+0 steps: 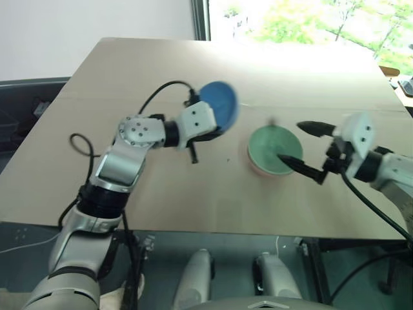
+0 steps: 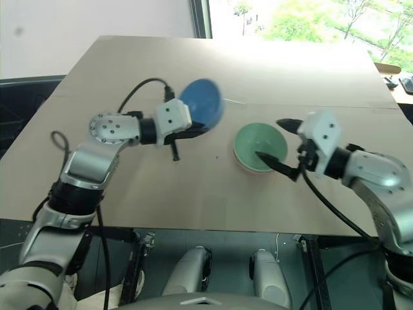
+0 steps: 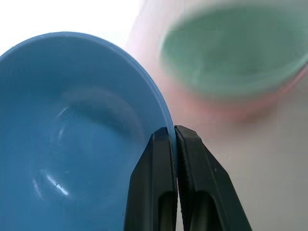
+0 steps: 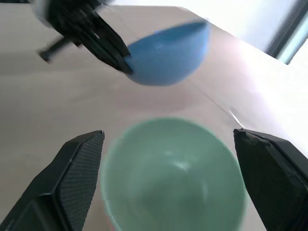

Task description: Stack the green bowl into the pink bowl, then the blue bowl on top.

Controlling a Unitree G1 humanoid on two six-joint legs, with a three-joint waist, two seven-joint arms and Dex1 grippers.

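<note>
The left claw (image 3: 174, 132) is clenched on the rim of the smooth sky-blue bowl (image 1: 219, 106), held above the surface. Its target, the mint-green bowl (image 1: 273, 150) nested in the salmon-pink bowl (image 3: 226, 108), lies just to its right, between the released right claw's (image 1: 299, 143) fingers.

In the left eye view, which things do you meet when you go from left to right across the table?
Left tool shut on the blue bowl → green bowl nested in the pink bowl → right tool, open.
</note>
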